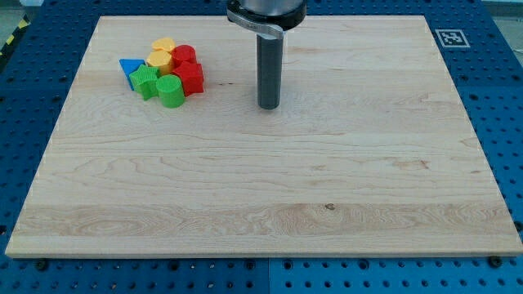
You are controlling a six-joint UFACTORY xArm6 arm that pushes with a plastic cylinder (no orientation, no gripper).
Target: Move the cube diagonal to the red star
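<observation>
Wooden tabletop (327,204) mostly bare, and all the action is bunched at the far left, where the blocks sit packed and touching. My tip (269,107) stands alone to the right of that huddle, well apart from it and touching nothing. There is no claw on this arm, only the plain rod, so nothing is gripped or carried. On the pile's right edge, facing my tip, sits the red star (191,78), with a red cylinder (184,55) just behind it and a green cylinder (171,92) just in front. Which block is the cube? Hard to call at this size. The green block (145,81) looks the most angular, so that is my guess. It lies on the left of the pile, beside the blue triangle (128,66) and in front of the yellow blocks (162,49). So here is the crux: the likely cube lies leftward, with the star and green cylinder between it and my tip. A straight run left would hit those first, so I judge a swing around the pile is needed.
</observation>
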